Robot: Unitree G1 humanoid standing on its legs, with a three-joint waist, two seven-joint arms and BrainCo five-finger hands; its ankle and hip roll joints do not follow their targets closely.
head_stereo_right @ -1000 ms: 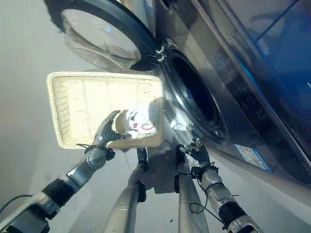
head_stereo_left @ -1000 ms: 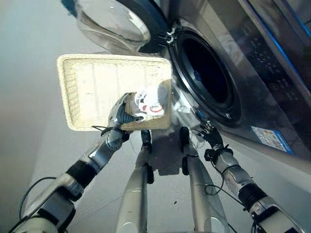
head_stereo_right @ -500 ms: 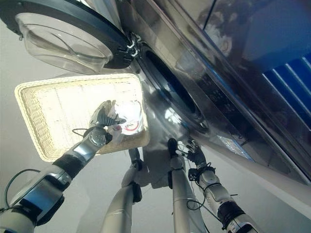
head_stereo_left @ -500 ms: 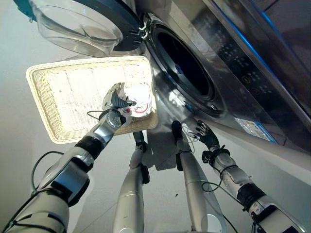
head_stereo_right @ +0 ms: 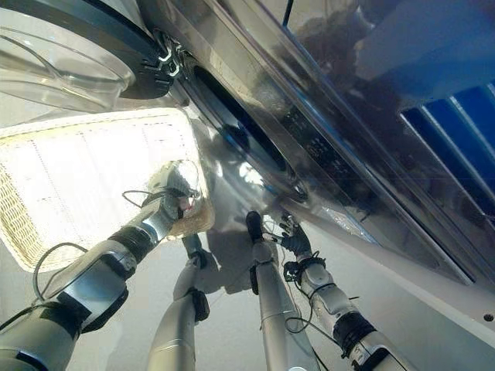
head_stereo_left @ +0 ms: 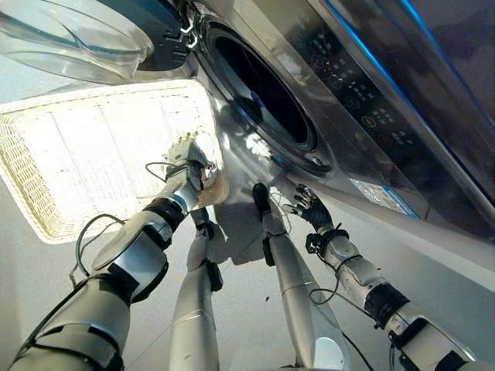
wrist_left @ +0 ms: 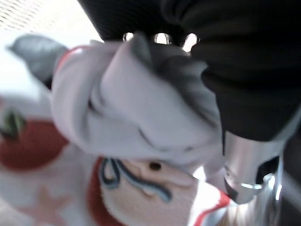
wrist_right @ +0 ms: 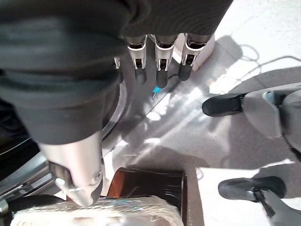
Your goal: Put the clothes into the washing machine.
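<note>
A white garment (wrist_left: 127, 141) printed with red and blue cartoon figures is bunched under the left hand (head_stereo_left: 188, 161), whose fingers (wrist_left: 244, 174) are still spread open, as seen in the left wrist view. The bundle lies at the corner of the pale wicker basket (head_stereo_left: 85, 154) that lies nearest the washing machine (head_stereo_left: 348, 85). The basket is a shallow rectangular tray of woven cane, brightly lit, and it rests on the floor (head_stereo_left: 240, 309) just beside the machine's front. The round drum opening (head_stereo_left: 259, 89) of the washing machine is dark inside, and the glass door (head_stereo_left: 69, 35) is swung wide open above the basket. The right hand (head_stereo_left: 309, 207) is held near the lower front panel of the machine, below the drum opening, with its fingers (wrist_right: 157, 59) straight and relaxed and with nothing held in them.
</note>
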